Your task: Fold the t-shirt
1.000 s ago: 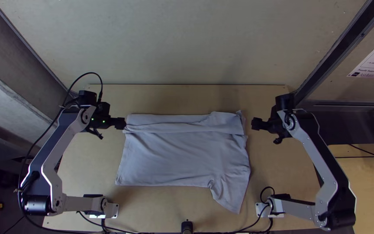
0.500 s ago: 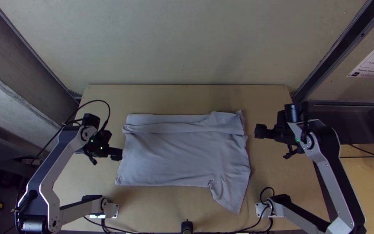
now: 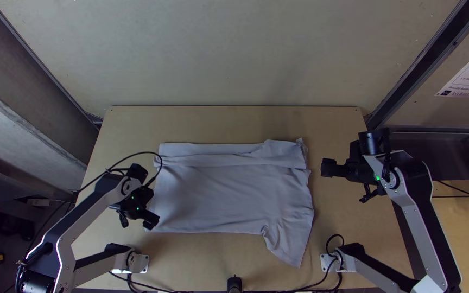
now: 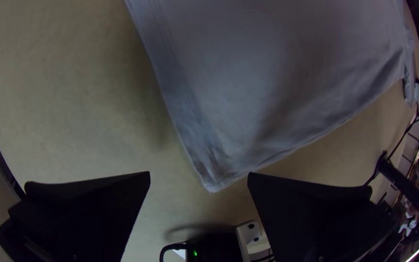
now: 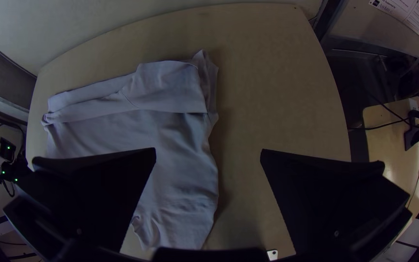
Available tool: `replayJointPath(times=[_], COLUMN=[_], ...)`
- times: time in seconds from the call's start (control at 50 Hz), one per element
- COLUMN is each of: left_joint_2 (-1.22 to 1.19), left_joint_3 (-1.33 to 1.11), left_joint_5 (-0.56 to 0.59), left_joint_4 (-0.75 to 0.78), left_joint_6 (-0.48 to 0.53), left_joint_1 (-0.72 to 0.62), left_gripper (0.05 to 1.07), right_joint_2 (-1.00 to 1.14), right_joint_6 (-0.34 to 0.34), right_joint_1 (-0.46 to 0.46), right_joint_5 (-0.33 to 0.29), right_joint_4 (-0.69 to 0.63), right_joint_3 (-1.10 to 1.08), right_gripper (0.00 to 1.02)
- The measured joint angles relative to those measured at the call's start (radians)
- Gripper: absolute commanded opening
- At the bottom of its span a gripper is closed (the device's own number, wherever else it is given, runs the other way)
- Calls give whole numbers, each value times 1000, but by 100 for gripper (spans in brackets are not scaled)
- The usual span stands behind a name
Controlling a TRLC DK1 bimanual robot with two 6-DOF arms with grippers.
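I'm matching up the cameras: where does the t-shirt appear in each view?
Top view: the t-shirt lies mid-picture on the table.
Left wrist view: one corner shows between the left fingers.
Right wrist view: its folded band lies beyond the right fingers.
Shared landmark: the jutting sleeve.

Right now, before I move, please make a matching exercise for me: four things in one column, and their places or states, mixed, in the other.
1. left gripper
2. right gripper
3. t-shirt
4. table

A. folded over along its far side
B. open, at the near left corner of the t-shirt
C. light wood
D. open, right of the t-shirt

1-B, 2-D, 3-A, 4-C
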Motion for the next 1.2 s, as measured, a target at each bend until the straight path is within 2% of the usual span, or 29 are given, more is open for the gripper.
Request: replayJointPath(times=[0.04,0.18,0.24,0.3,0.36,0.64,0.66,0.7,0.78,0.92,1.04,1.2], left_joint_2=[0,9,22,37,51,128,136,144,151,163,163,163], left_joint_3=[-11,-19,-19,-19,-19,-19,-18,-16,-14,-14,-13,-11], left_joint_5=[-3,-16,-19,-23,-26,-28,-31,-35,-46,-46,-42,-24], left_joint_4=[0,6,12,20,24,27,24,22,19,19,19,19], left_joint_6=[0,-4,-5,-13,-16,-17,-18,-19,-19,-19,-19,-19], left_joint_1=[-9,-24,-34,-48,-58,-120,-125,-133,-152,-169,-163,-132], left_gripper=[96,94,83,66,59,58,55,43,7,8,8,8], right_joint_2=[0,0,0,0,0,0,0,0,-2,-14,-19,-21], right_joint_6=[0,0,0,0,0,0,0,0,0,8,50,97], right_joint_1=[0,0,2,2,2,2,2,2,2,36,96,171], right_joint_5=[0,0,-8,-16,-22,-27,-27,-27,-27,-27,-34,-54], right_joint_4=[0,-6,-15,-19,-21,-22,-22,-22,-22,-50,-106,-116], right_joint_3=[0,-16,-40,-66,-90,-174,-180,-192,-227,-308,-356,-436], right_gripper=[99,98,98,98,98,98,98,98,98,98,98,98])
